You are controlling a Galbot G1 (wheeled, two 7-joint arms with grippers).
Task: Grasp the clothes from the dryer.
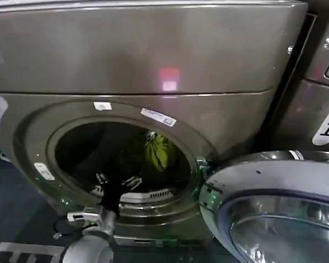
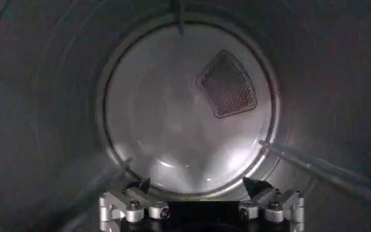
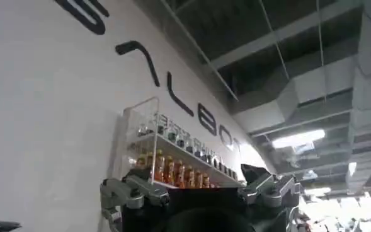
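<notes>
Head view: yellow-green clothes [image 1: 157,152] inside the open dryer [image 1: 137,60] drum.

1. The big dryer [image 1: 153,66] has a round hole in its front.
2. The clothes [image 1: 156,152] are a yellow-green bundle deep inside that hole, toward its right side.
3. The left gripper [image 1: 119,181] reaches into the hole, low down, with its fingers spread apart, left of the clothes and not touching them.
4. The glass door [image 1: 273,213] hangs open at the dryer's right.
</notes>
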